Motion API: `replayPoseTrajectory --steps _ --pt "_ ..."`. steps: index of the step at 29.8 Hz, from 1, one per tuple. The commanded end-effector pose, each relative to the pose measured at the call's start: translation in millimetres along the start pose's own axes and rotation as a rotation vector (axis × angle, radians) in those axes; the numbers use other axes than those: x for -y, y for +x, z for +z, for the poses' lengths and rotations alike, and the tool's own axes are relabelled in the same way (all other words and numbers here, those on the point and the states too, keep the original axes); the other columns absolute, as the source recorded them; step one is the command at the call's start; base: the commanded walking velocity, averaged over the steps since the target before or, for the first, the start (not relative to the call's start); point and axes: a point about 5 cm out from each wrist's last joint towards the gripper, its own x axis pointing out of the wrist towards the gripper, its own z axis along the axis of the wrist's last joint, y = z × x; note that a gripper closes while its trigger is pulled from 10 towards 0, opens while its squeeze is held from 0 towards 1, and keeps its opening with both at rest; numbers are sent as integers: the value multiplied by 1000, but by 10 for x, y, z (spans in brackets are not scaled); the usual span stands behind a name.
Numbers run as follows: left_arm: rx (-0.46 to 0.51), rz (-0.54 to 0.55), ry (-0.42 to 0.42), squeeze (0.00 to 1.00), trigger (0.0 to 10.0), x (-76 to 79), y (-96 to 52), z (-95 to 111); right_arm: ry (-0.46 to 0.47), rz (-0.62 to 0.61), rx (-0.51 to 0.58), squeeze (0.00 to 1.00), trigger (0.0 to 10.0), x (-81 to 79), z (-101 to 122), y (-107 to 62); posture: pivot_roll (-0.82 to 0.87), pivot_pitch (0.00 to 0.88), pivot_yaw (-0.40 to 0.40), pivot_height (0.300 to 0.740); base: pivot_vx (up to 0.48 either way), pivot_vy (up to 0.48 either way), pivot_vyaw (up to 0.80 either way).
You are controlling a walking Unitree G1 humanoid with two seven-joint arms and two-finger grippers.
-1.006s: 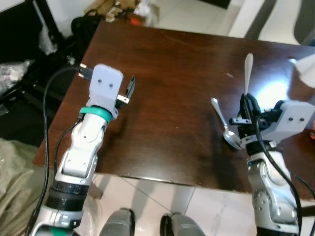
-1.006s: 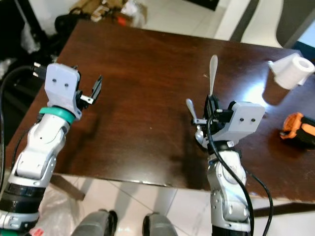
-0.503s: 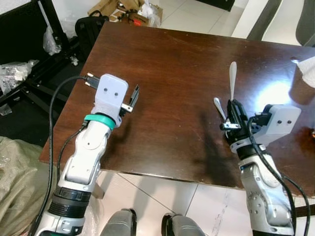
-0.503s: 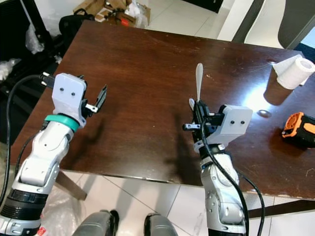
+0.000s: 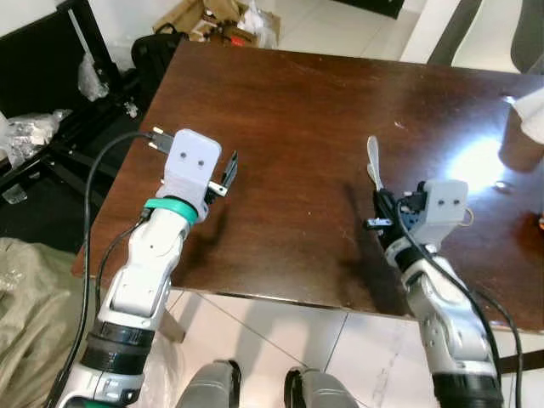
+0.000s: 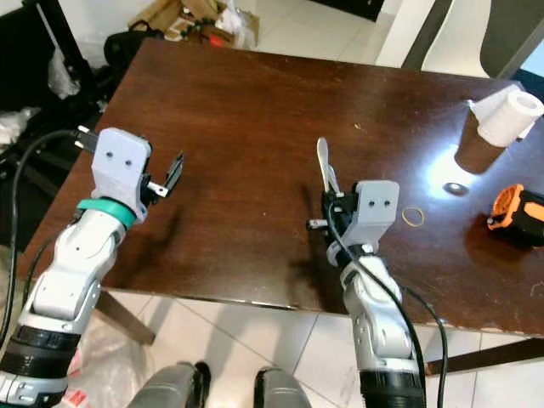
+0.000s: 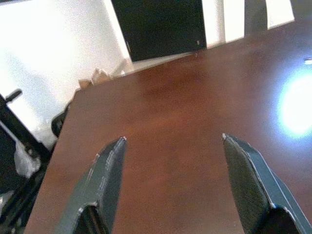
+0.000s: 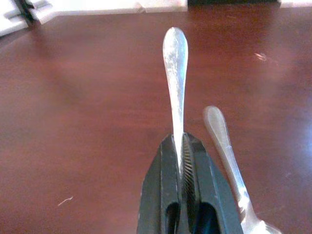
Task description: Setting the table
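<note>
My right gripper [image 6: 327,219] is shut on a silver utensil [image 6: 322,160] whose handle points away over the dark wooden table [image 6: 246,110]. In the right wrist view the fingers [image 8: 163,170] pinch that utensil [image 8: 175,63], and a second silver spoon [image 8: 223,139] lies on the table right beside them. My left gripper [image 5: 229,170] hovers open over the table's near left part. Nothing sits between its fingers [image 7: 105,180], and bare wood shows ahead of them.
A paper towel roll [image 6: 508,115], an orange tool [image 6: 514,212] and a rubber band [image 6: 414,217] sit on the table's right side. Chairs stand beyond the far right corner. Boxes [image 6: 183,21] and a black stand [image 5: 59,76] crowd the floor to the left.
The camera has barely shifted. My right gripper has carried the utensil left across the table, up against the lying spoon, and the handle now tilts lower. The left arm has barely moved.
</note>
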Motion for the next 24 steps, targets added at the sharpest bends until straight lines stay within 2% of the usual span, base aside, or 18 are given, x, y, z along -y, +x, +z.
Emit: replayPoseTrajectory --steps 1,8,14,16,19,24 --pt "-8 -12 2 0 10000 -6 0 12 10 -44 -63 0 10000 103 -128 3 115 108 75 740 0 0 0" --pt "0 -35 18 0 10000 -41 -35 97 62 -64 -79 0 10000 155 -65 199 157 134 96 740 0 0 0" --pt "-8 -43 24 0 10000 -38 -66 101 31 -32 -81 0 10000 110 -34 242 156 138 92 740 0 0 0" --pt "-11 -45 21 0 10000 -24 -67 98 -21 -18 -73 0 10000 58 3 212 146 139 88 740 0 0 0" --pt "-12 -45 19 0 10000 -17 -65 96 -35 -13 -69 0 10000 34 17 191 143 140 88 740 0 0 0" --pt "-18 -56 3 0 10000 37 -60 86 -68 21 -111 0 10000 -131 -33 53 115 142 83 740 0 0 0"
